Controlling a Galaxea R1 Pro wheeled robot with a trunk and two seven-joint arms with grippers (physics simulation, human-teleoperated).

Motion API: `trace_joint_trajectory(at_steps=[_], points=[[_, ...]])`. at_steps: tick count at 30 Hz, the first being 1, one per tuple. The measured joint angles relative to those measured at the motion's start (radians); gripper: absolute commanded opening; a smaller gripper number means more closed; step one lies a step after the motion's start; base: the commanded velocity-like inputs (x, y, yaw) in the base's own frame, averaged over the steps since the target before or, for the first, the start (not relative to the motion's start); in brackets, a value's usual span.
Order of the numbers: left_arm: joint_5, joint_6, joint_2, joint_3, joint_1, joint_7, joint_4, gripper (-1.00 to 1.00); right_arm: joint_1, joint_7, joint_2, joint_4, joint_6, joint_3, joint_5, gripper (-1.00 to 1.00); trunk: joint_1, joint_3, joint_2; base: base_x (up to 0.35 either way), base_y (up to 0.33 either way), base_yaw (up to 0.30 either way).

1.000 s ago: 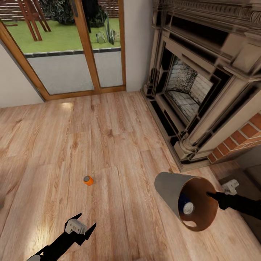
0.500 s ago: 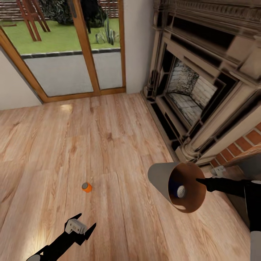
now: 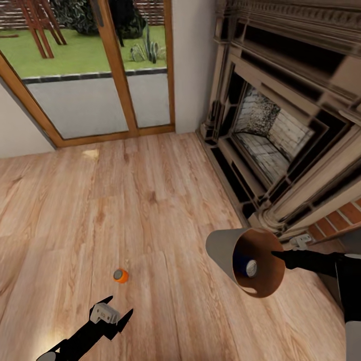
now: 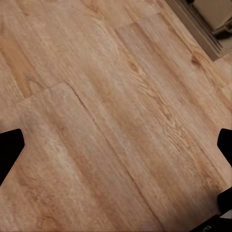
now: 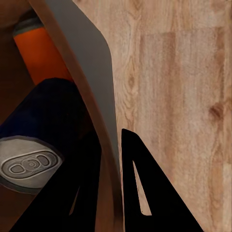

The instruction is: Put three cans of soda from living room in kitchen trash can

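The tash can [image 3: 224, 250] hangs tilted above the wood floor, its orange-brown mouth facing the camera. My right gripper [image 3: 275, 254] is shut on its rim [image 5: 99, 101], one finger inside and one outside. Inside it lie a blue can of soda [image 3: 244, 265] [image 5: 34, 140] and an orange can of soda [image 5: 41, 53]. A third can of soda [image 3: 120, 276], orange with a silver top, stands on the floor in front of my left gripper [image 3: 119, 306]. That gripper is open and holds nothing; its fingertips [image 4: 9, 150] frame bare floor.
A large stone and brick fireplace [image 3: 281, 130] fills the right side. A glass patio door with a wooden frame [image 3: 115, 70] is ahead, with a white wall section [image 3: 193, 60] between them. Wood floor [image 3: 125, 200] spreads across the middle.
The whole view has shifted, so the camera has moved. The floor can sits lower in the picture. My right arm has carried the bin slightly left and up. The left gripper looks unchanged.
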Motion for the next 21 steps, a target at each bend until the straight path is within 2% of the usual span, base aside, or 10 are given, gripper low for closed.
trace_joint_trajectory(at_steps=[11,18,21], points=[[0.004,0.003,0.002,0.001,0.001,-0.002,-0.001,1.00,0.001,-0.003,0.000,0.004,-0.001,-0.002,-0.005,-1.00,0.000,0.000,0.000,0.018,0.311,-0.191],[0.006,0.003,0.002,0.001,0.001,-0.002,-0.004,1.00,0.002,-0.003,0.002,0.006,-0.006,-0.002,-0.005,-1.00,0.000,0.000,0.000,0.001,0.313,-0.047],[0.006,0.003,0.002,0.002,0.001,-0.002,-0.004,1.00,0.002,-0.003,0.003,0.014,-0.022,-0.002,-0.005,-1.00,0.000,0.000,0.000,0.000,0.154,-0.005]])
